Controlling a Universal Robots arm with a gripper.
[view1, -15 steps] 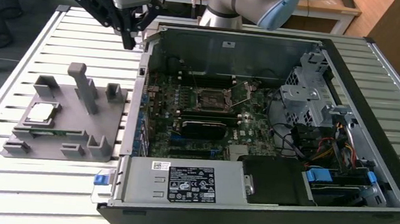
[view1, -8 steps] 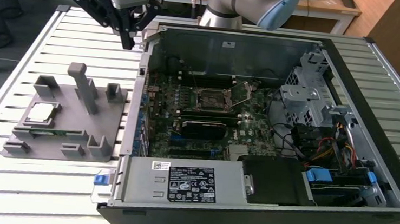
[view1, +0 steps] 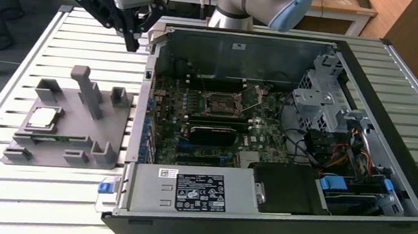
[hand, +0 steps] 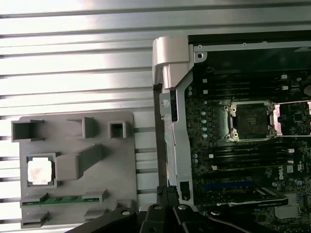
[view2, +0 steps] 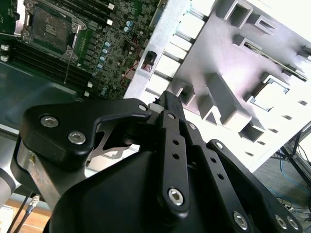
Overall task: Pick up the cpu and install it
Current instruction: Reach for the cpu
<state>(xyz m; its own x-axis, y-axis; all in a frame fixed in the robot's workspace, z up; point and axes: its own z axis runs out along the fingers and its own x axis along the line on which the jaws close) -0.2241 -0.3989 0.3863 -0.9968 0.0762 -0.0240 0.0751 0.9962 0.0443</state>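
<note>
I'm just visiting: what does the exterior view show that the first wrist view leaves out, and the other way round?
Extra in the exterior view: the robot arm, the labelled metal box, the drive cage and coloured cables. The first wrist view brings no new object, just a straight-down angle. Shared: the cpu lying in its grey holder, the open computer case, the board's empty socket and the gripper.
</note>
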